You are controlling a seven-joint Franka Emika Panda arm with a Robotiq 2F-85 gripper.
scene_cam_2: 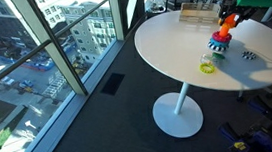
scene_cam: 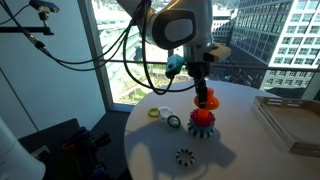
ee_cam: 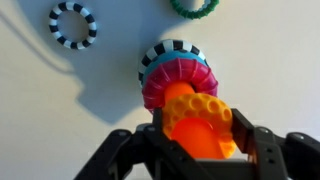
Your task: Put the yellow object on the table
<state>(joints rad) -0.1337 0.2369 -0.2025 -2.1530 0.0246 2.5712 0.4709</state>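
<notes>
In the wrist view the yellow object (ee_cam: 196, 106), a dimpled orange-yellow collar, sits around the top of an orange peg (ee_cam: 178, 98). The peg rises from a stack of pink, teal and black-and-white gear pieces (ee_cam: 172, 70). My gripper (ee_cam: 200, 132) is shut on the collar, with one finger on each side of it. In an exterior view the gripper (scene_cam: 204, 90) hangs straight over the stack (scene_cam: 202, 120) on the round white table (scene_cam: 240, 150). The same stack (scene_cam_2: 220, 46) and table (scene_cam_2: 173, 42) show in an exterior view. The collar still sits around the peg.
A black-and-white gear ring (ee_cam: 73, 24) (scene_cam: 185, 156) and a green ring (ee_cam: 195, 6) (scene_cam: 173, 121) lie near the stack. A pale yellow-green ring (scene_cam: 154, 113) (scene_cam_2: 208, 67) lies nearby. A flat box (scene_cam: 290, 120) sits at the table's edge. Floor-to-ceiling windows stand behind.
</notes>
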